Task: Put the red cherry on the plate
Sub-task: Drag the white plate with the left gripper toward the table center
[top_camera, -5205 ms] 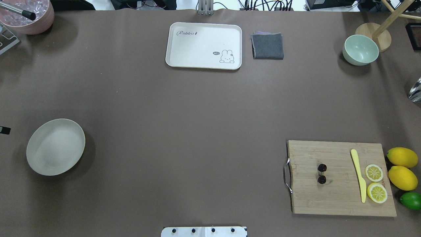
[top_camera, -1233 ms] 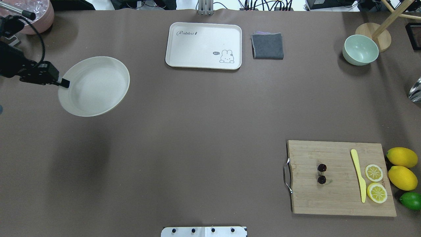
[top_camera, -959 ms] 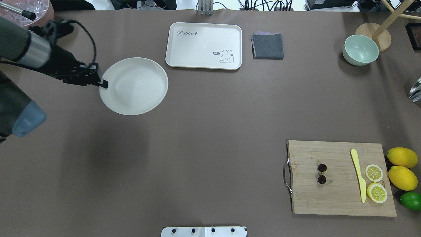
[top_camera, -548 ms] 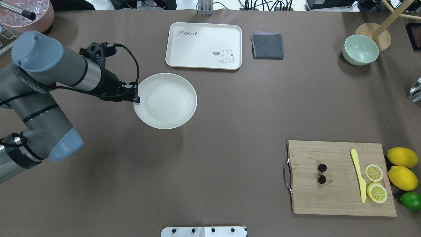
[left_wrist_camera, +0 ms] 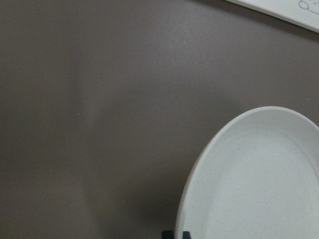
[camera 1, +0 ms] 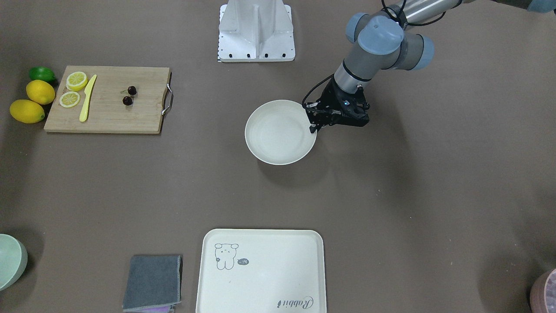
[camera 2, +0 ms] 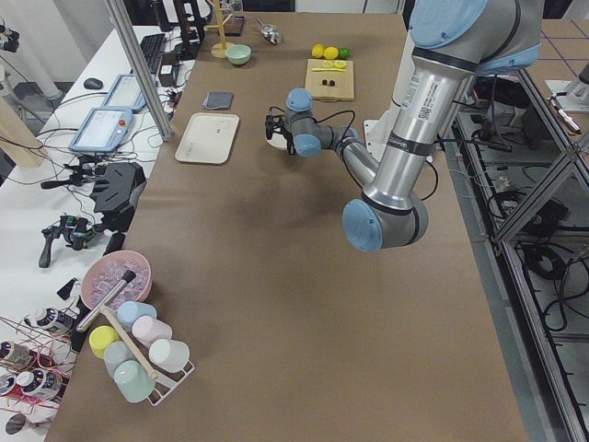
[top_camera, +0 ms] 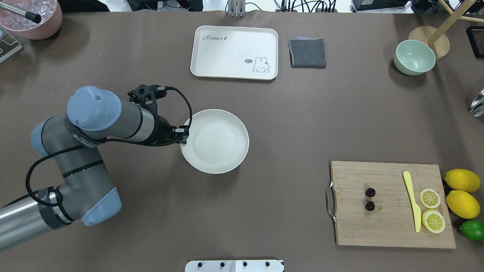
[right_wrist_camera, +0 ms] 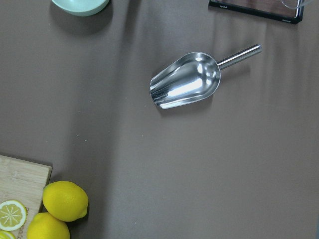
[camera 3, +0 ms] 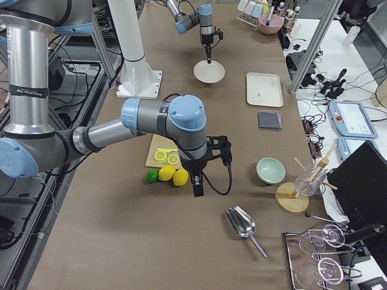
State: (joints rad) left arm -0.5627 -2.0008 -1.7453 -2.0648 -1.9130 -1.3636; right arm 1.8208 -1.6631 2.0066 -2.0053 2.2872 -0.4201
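Note:
The red cherry (top_camera: 369, 199), a pair of tiny dark fruits, lies on the wooden cutting board (top_camera: 393, 226) at the near right; it is also in the front-facing view as the cherry (camera 1: 129, 95). My left gripper (top_camera: 184, 137) is shut on the left rim of the off-white plate (top_camera: 219, 145) near the table's middle. A shadow lies under the plate (camera 1: 278, 134). The left wrist view shows the plate (left_wrist_camera: 259, 179) with the fingertips (left_wrist_camera: 169, 234) at its edge. My right gripper (camera 3: 197, 186) hangs beyond the lemons; I cannot tell if it is open or shut.
On the board lie a yellow knife (top_camera: 412, 200) and two lemon pieces (top_camera: 430, 198); whole lemons (top_camera: 462, 180) and a lime (top_camera: 472, 229) sit beside it. At the far side are a rabbit tray (top_camera: 234, 49), grey cloth (top_camera: 307, 53) and green bowl (top_camera: 414, 56). A metal scoop (right_wrist_camera: 187, 82) lies under the right wrist.
My left arm has carried the plate from the table's left side rightward, to the middle. The cherry and the board have not moved.

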